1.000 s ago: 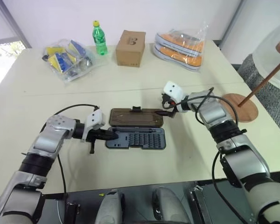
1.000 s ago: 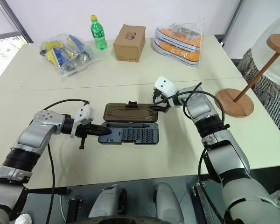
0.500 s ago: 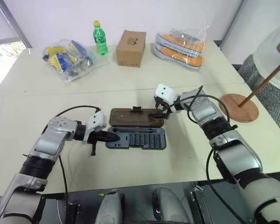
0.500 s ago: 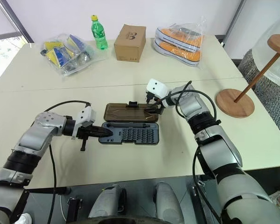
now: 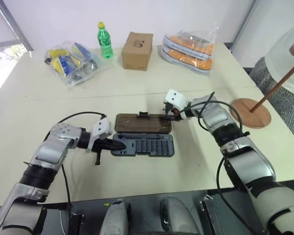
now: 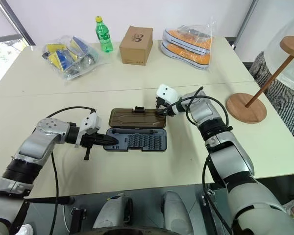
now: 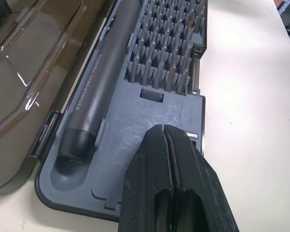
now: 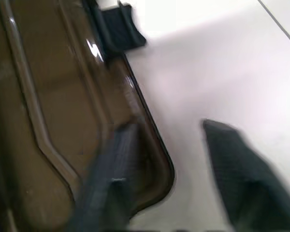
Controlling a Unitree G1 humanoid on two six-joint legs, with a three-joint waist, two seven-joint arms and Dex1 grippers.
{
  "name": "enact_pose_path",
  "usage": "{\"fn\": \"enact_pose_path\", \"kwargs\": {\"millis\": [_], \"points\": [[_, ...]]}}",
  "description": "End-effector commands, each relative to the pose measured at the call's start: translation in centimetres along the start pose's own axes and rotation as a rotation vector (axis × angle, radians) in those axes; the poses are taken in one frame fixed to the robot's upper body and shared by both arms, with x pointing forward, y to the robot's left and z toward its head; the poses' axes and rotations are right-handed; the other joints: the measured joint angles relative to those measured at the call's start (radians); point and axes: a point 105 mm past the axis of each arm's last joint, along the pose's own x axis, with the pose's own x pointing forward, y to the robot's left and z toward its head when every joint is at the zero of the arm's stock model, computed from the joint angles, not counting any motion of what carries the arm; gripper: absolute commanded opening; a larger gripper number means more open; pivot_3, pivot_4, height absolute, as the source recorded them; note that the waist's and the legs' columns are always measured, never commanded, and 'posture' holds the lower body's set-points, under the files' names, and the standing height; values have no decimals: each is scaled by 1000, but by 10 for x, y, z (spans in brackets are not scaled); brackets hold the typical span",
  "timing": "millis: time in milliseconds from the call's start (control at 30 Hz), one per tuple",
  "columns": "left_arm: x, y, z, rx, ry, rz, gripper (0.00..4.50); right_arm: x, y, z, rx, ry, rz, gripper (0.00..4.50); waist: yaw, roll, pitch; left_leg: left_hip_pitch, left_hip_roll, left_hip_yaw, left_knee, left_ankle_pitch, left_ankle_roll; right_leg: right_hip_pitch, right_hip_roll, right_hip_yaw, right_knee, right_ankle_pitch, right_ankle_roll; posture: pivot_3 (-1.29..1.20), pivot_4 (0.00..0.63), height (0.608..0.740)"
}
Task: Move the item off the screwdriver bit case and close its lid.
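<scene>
Right hand (image 6: 161, 110): the fingers stand spread across the far right corner of the lid (image 6: 136, 118), one finger (image 8: 108, 179) over the smoky brown panel and the other (image 8: 241, 179) over bare table outside the rim. No firm pinch on the rim can be confirmed.

Left hand (image 6: 110, 140): the fingers (image 7: 171, 183) are pressed together, holding nothing, with the tips resting on or just above the left end of the bit tray.

Hazards, as judged from this position:
- The lid rim is thin, smooth and rounded at the corner. A grip taken this close to the corner may slip off as the lid swings up.
- Lifting from one corner only may twist the lid on its hinge, so that the black latch tab (image 6: 138, 108) on the far long edge meets the tray askew and fails to catch.
- The left hand lies in the closing path. If it is not withdrawn in time, the lid will come down on it; if withdrawn too soon, the light case may slide on the smooth table (image 6: 137, 73).

Materials and shapes:
- The screwdriver bit case (image 6: 135, 139) is flat, rectangular, dark grey matt plastic with rounded corners. It lies open near the middle of the table and holds rows of small upright bits and a slim black cylindrical driver handle (image 7: 99, 92).
- The lid is glossy, translucent and ribbed.
- The item (image 6: 257, 88), a wooden stand of two round discs and a thin slanting rod, stands well apart at the table's right edge.
</scene>
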Motion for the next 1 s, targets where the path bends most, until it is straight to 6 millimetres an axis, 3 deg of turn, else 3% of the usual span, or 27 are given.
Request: {"fn": "enact_pose_path", "kwargs": {"millis": [33, 67, 367, 733, 1000], "points": [[2, -3, -14, -31, 52, -17, 0, -3, -5, -8, -1, 29, -27, 329, 0, 0, 0, 0, 0, 0, 0, 0, 0, 0, 0, 0, 0, 0, 0, 0, 150, 740], [2, -3, -14, -29, 53, -15, 0, -3, -4, -9, 1, 31, -23, 32, -1, -1, -1, 0, 0, 0, 0, 0, 0, 0, 0, 0, 0, 0, 0, 0, 150, 740], [1, 2, -12, -14, 53, 0, 0, 1, 9, -12, -77, 35, 15, 32, -6, -1, -2, 4, 1, 0, 0, 0, 0, 3, 1, 0, 1, 0, -1, 0, 150, 740], [4, 4, -11, 1, 55, 6, 0, -18, 4, 24, -482, -111, -210, 32, -14, -1, -2, 4, 1, 0, 0, 0, 0, 3, 1, 0, 1, 0, -1, 0, 150, 740], [7, 6, -9, 8, 55, -1, 0, -40, 7, 46, -649, -212, -409, 32, -22, -1, -2, 3, 1, -1, 0, 0, 0, 3, 1, 0, 1, 0, -1, 0, 150, 740]]}}
